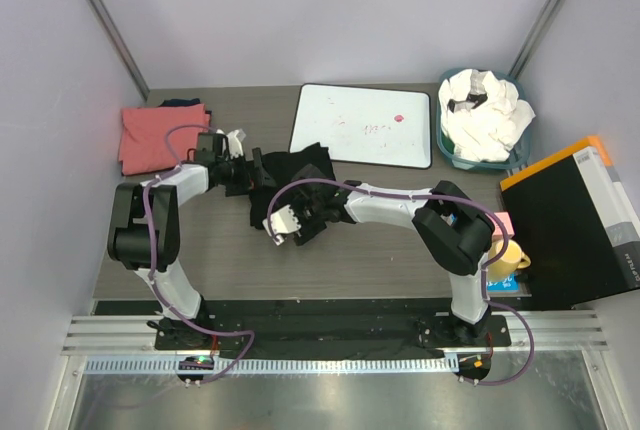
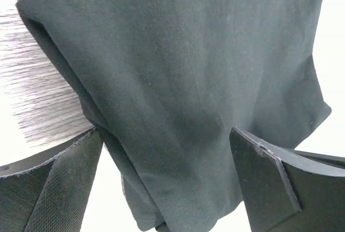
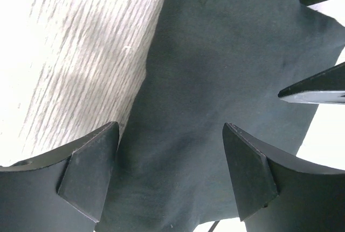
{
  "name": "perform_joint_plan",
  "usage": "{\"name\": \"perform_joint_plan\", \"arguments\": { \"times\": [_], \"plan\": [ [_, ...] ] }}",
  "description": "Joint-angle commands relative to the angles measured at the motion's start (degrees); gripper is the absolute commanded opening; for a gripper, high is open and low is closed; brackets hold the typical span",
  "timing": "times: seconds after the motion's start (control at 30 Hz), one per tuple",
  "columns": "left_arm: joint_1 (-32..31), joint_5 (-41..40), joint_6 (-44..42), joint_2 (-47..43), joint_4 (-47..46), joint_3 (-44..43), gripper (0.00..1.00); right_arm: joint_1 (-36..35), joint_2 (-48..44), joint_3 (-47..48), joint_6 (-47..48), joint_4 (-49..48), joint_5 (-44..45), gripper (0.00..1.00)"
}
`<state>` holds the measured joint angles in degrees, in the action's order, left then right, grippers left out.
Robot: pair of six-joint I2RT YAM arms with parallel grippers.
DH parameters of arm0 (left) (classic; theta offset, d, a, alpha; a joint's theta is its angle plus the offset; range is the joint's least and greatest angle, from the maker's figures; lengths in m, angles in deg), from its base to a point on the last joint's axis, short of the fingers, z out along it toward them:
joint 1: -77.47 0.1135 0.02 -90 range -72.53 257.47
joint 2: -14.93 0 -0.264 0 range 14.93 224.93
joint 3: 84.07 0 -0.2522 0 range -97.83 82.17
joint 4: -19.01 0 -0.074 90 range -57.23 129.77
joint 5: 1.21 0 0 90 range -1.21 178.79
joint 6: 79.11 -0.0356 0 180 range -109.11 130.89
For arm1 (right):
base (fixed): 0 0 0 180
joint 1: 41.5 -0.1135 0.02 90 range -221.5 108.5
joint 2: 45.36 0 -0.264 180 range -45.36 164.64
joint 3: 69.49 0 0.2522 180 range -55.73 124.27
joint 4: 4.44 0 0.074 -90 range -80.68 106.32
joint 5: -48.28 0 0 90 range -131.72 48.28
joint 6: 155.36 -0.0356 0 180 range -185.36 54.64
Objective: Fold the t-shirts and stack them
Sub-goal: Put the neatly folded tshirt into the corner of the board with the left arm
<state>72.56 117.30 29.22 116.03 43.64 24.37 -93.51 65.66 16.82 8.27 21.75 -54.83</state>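
top external view: the black t-shirt [image 1: 292, 182] lies crumpled on the wooden table [image 1: 200, 250], just in front of the white board [image 1: 365, 125]. both arms reach in over it. the left gripper [image 1: 252, 172] is at the shirt's left edge and the right gripper [image 1: 302, 212] at its near edge.

left wrist view: the left gripper [image 2: 167, 167] has its jaws spread wide. a thick fold of the black t-shirt [image 2: 178, 70] runs down between the fingers [image 2: 64, 178]. the cloth lies right against the right-hand pad, and a strip of bright background shows before the other pad, so nothing is clamped.

right wrist view: the right gripper [image 3: 170, 167] also stands well open, a little less than fully. its fingers [image 3: 89, 167] straddle the black t-shirt [image 3: 226, 54] where the cloth meets bare table. the pads are not pressed together on the fabric, and whether they touch it i cannot tell. a dark finger tip of the other gripper shows at the right edge.

the coral-pink t-shirt [image 1: 160, 138] lies folded at the far left. the white t-shirts [image 1: 485, 115] are heaped in the teal basket [image 1: 445, 150] at the far right.
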Motion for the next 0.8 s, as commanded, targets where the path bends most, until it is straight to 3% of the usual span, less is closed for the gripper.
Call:
{"name": "perform_joint_plan", "arguments": {
  "times": [0.0, 0.2, 0.4, 0.5, 0.53, 0.63, 0.77],
  "plan": [
    [-0.19, 0.58, 3.65, -0.29, -2.08, 3.22, 1.0, -0.29, -0.37, -0.04, 0.11, -3.19, 0.45, 0.83],
    [-0.37, 0.93, 5.49, -0.55, -5.33, 6.47, 1.0, -0.29, 1.56, -1.89, -0.5, -6.97, 0.71, 0.77],
    [-0.37, 1.46, 6.98, -0.11, -7.18, 7.26, 1.0, -0.2, 4.55, -0.93, -1.47, -10.31, 0.89, 0.59],
    [-0.37, 1.9, 7.77, -0.2, -8.14, 8.23, 1.0, -0.2, 5.34, 0.57, -1.56, -10.67, 1.59, 0.45],
    [-0.37, 1.98, 7.95, -0.29, -8.32, 8.4, 0.99, -0.29, 5.61, 1.09, -1.73, -10.67, 1.85, 0.33],
    [-0.37, 2.43, 8.3, -0.46, -8.76, 8.49, 0.96, -0.2, 5.26, 1.45, -1.12, -10.32, 2.47, 0.13],
    [-0.37, 2.86, 8.22, -0.73, -8.5, 8.32, 0.94, -0.2, 3.77, 1.89, -0.15, -9.0, 3.43, 0.08]
  ]
}}
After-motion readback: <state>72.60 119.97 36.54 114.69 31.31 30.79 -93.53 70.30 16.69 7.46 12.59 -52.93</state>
